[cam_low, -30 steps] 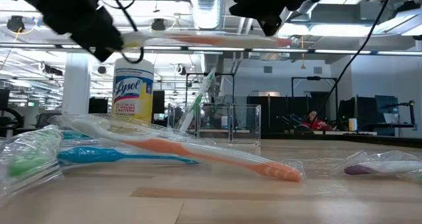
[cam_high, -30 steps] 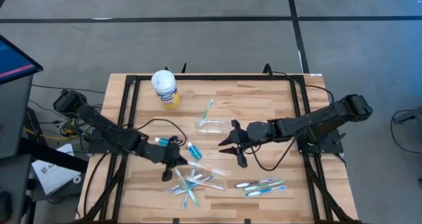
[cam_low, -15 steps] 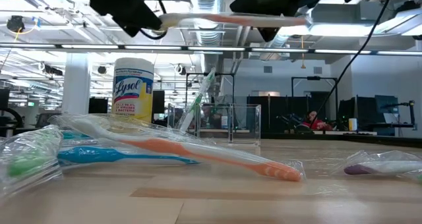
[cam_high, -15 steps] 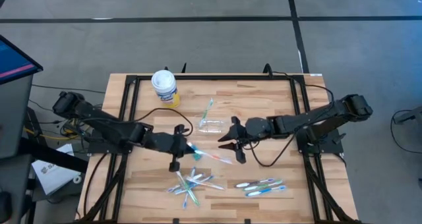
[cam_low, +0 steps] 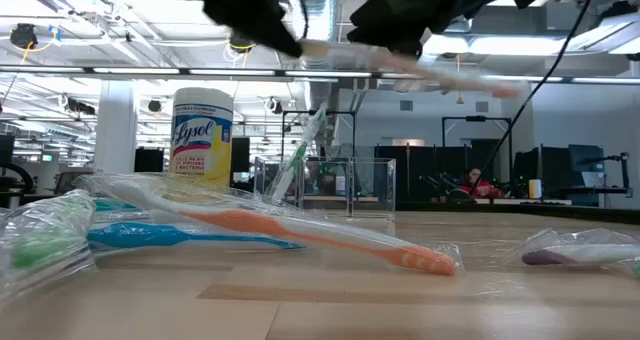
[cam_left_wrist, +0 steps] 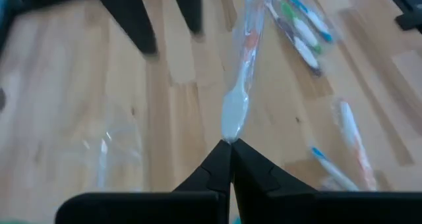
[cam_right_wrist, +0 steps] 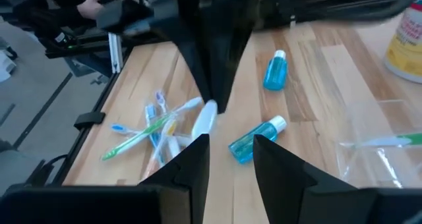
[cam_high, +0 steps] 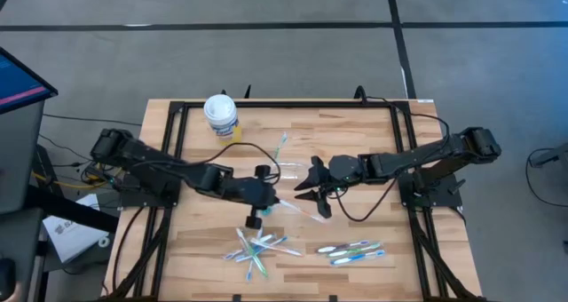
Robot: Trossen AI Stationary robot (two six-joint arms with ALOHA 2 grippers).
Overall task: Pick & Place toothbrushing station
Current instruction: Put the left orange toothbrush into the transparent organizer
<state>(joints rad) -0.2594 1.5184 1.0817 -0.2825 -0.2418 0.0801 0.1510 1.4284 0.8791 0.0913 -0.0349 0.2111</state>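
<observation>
Low view, near to far:

- Orange-handled wrapped toothbrush (cam_low: 300, 232) lay across foreground on bench (cam_low: 330, 300); green and blue ones at left edge, unpicked stock.
- Mid-frame: clear cup (cam_low: 340, 190) stood upright, one green toothbrush (cam_low: 297, 160) leaning inside — likely drop target.
- Behind cup, at left: white wipes tub (cam_low: 203, 137), not part of set.
- Upper centre, above cup: left gripper (cam_left_wrist: 231, 159), fingers pressed together, pinched wrapped toothbrush (cam_left_wrist: 241, 85) by end, held level, likely for hand-over.
- Right gripper (cam_right_wrist: 229, 148) faced it, fingers part open, the brush's free end not between them, not yet closed.
- Teal tubes (cam_right_wrist: 264, 135) on bench below.
</observation>
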